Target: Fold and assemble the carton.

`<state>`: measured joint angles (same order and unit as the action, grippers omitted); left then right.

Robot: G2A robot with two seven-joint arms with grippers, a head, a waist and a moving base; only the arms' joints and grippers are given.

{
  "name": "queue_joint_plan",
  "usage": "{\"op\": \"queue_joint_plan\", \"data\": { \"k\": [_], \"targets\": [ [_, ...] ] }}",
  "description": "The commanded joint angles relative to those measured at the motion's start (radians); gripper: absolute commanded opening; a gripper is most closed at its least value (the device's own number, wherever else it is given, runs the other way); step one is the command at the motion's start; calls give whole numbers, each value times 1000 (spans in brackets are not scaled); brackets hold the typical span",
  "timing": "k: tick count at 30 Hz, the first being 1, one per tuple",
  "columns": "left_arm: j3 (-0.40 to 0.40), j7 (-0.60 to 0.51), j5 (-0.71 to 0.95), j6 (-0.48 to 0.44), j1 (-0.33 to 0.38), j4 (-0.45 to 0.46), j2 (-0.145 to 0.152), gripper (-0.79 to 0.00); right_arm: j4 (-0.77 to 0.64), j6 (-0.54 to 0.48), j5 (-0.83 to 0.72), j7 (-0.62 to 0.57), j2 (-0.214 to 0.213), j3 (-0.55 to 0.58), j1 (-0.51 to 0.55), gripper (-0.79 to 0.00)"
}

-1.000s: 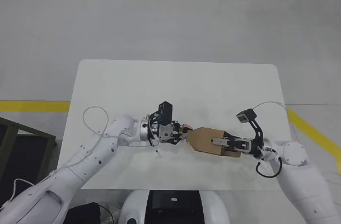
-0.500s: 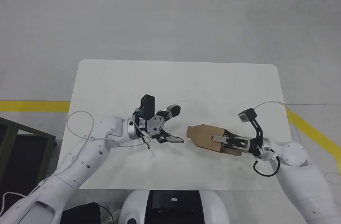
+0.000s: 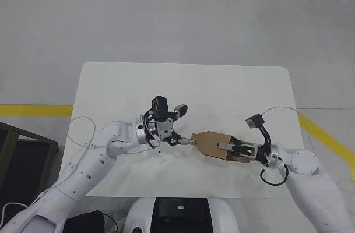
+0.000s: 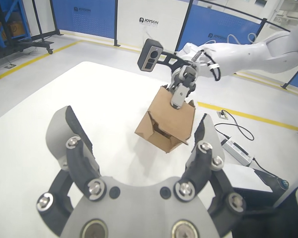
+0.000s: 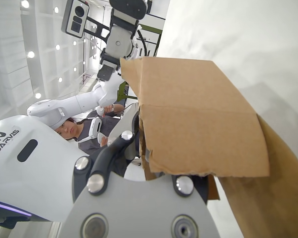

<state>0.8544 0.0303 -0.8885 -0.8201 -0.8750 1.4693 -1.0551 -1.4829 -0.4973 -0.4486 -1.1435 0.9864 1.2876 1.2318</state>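
A brown cardboard carton (image 3: 214,144) lies tilted at 4 o'clock from the middle of the table (image 3: 235,87), lengthwise from 9 to 3 o'clock. The flaps at its 9 o'clock end are folded inward, with a gap between them.

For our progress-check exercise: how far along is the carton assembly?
Done: the carton is opened into a box shape. In hand: the right gripper clamps one wall, holding it tilted; the open left gripper faces its end. Left: that end's flaps gape, not yet shut.

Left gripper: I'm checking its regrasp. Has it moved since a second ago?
Yes. The left gripper has moved, is now near the carton's left end, and stands open.
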Motion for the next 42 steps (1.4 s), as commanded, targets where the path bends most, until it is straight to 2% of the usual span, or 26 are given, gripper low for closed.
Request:
{"op": "queue_joint_plan", "data": {
  "k": [1,22,42],
  "targets": [
    [1,-10,9,12,2,-6,-3,0,-6,-5,-12,-8,-1,4,5,-785],
    [10,-73,45,-24,-5,-62,-23,0,-47,-22,-112,-78,-9,38,35,-785],
    [12,-90,36,-95,-22,-41,-38,0,-49,-16,-153,-82,-7,35,40,-785]
  ]
}}
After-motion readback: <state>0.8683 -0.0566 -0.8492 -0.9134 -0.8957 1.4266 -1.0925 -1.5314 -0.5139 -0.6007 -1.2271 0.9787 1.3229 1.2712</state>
